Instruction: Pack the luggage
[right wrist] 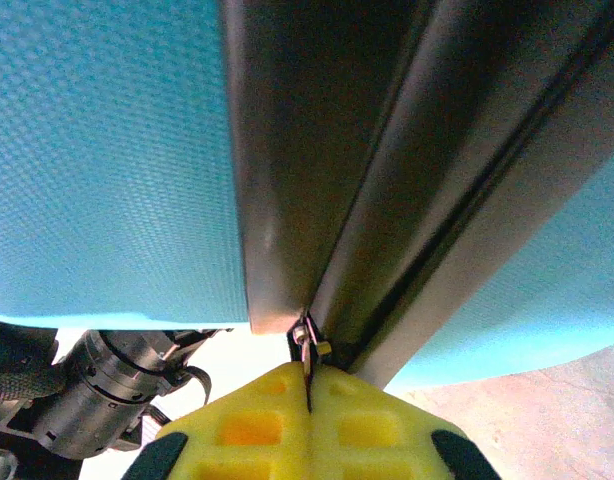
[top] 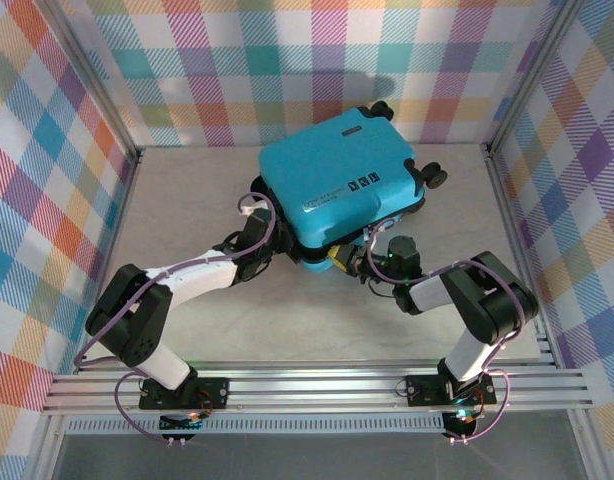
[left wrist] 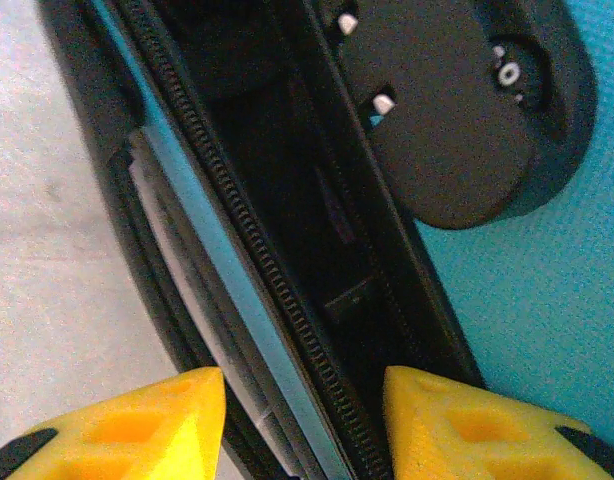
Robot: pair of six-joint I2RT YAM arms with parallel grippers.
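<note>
The luggage [top: 337, 175], a turquoise hard-shell suitcase, lies flat at the middle back of the table with its lid down over the lower half. My left gripper [top: 255, 228] is at its near left corner. In the left wrist view its yellow fingers [left wrist: 137, 420] stand apart, open, either side of the black zipper band [left wrist: 277, 290], with turquoise shell [left wrist: 527, 300] on the right. My right gripper [top: 359, 258] sits at the near edge. Up close the right gripper [right wrist: 309, 385] is shut on the small metal zipper pull [right wrist: 305, 340], between the two turquoise shells [right wrist: 107, 150].
Black wheels [top: 432, 178] stick out on the suitcase's right side, and a black handle mount [left wrist: 457, 120] shows close to the left fingers. Plaid walls [top: 47, 180] close in three sides. An aluminium rail [top: 317, 385] runs along the near edge. Bare table [top: 187, 200] lies left of the suitcase.
</note>
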